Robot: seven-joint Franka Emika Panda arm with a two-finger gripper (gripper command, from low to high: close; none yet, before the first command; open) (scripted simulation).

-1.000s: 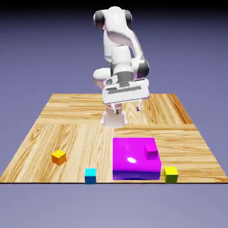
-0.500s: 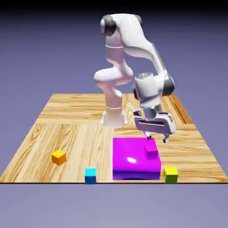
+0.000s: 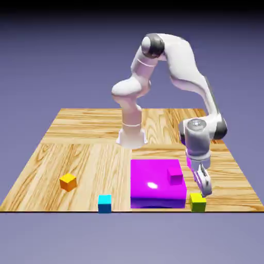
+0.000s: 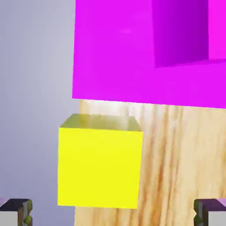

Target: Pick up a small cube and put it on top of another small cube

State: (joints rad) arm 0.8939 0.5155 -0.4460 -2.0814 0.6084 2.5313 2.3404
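Resting on the wooden table (image 3: 82, 154) are four small cubes, one each: orange cube (image 3: 68, 181), cyan cube (image 3: 105, 203), small magenta cube (image 3: 175, 176) atop the large flat magenta block (image 3: 154, 185), and small yellow-green cube (image 3: 198, 201) at the near edge, flat and square, without a long axis. Since a second ago the white gripper (image 3: 203, 186) has swung down over it, jaws wide, empty.

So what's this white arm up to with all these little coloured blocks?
The white robot arm has its open gripper low over the small yellow-green cube at the wooden table's near edge, apparently about to grab it; nothing is held yet. The small magenta cube sits on the large flat magenta block right beside it. The orange and cyan cubes sit apart.
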